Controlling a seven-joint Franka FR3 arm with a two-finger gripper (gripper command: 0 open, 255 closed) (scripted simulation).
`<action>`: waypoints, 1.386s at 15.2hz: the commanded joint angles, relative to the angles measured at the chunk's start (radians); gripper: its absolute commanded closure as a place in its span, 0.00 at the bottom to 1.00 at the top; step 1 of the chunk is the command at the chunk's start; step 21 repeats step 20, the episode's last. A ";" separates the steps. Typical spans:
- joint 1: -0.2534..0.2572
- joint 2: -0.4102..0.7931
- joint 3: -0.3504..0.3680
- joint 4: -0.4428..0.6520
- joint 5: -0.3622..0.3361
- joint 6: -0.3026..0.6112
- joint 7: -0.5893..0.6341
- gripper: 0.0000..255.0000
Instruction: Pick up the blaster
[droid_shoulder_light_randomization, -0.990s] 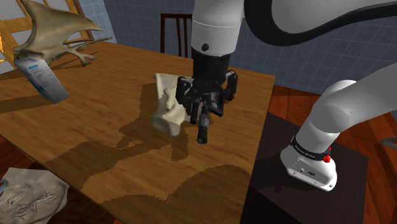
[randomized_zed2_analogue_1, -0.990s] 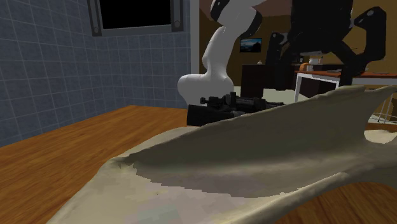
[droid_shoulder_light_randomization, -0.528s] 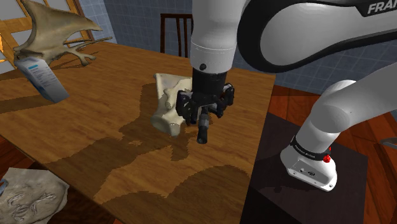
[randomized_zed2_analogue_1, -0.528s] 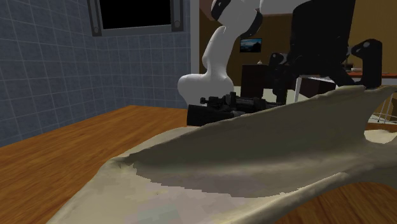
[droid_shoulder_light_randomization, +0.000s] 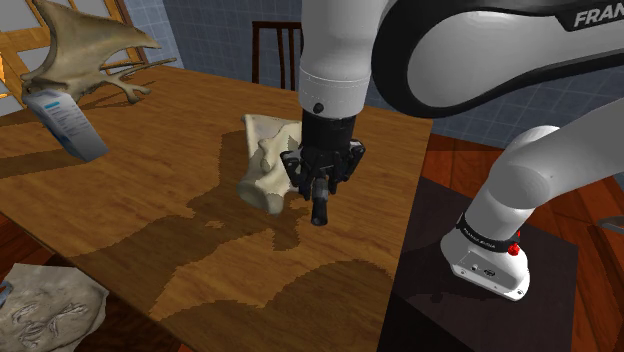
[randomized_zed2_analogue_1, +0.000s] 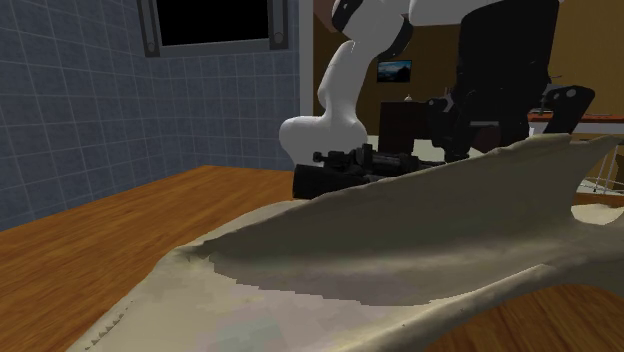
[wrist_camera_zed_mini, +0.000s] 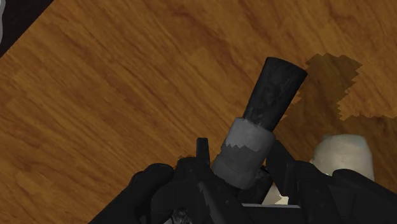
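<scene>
Blaster (wrist_camera_zed_mini: 270, 95), black and stubby with a grey collar round the base of its barrel, sits on the brown wooden table (droid_shoulder_light_randomization: 150, 210) directly under my hand. My black two-finger gripper (droid_shoulder_light_randomization: 321, 180) comes straight down on it and pinches its rear body from both sides. The barrel sticks out free beyond my fingertips, pointing toward the shoulder view's lower edge. In the wrist view the barrel runs out over bare wood grain, with a patch of shadow on the table just past its muzzle.

Just beside the blaster, on the shoulder view's left, stands a pale beige bone-like lump (droid_shoulder_light_randomization: 262, 165), close against my gripper. I cannot tell whether the two touch. In the second exterior view this beige shape rises in the foreground and covers the blaster's lower part, so only its black top edge and front end show above it.

Farther off, at the table's far corner, a beige winged skeleton figure (droid_shoulder_light_randomization: 85, 45) stands with a white and blue carton (droid_shoulder_light_randomization: 65, 120) leaning in front of it. A grey slab with footprint marks (droid_shoulder_light_randomization: 45, 305) lies below the table's near edge. A dark wooden chair (droid_shoulder_light_randomization: 275, 50) stands behind the table against a blue tiled wall (droid_shoulder_light_randomization: 200, 25). My white arm rises from its dark box stand (droid_shoulder_light_randomization: 480, 300).
</scene>
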 joint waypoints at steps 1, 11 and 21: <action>0.000 0.000 0.000 0.000 0.000 0.000 0.000 1.00; -0.004 -0.006 -0.042 0.094 -0.025 -0.104 0.007 1.00; -0.013 0.003 -0.070 0.190 -0.049 -0.193 0.016 1.00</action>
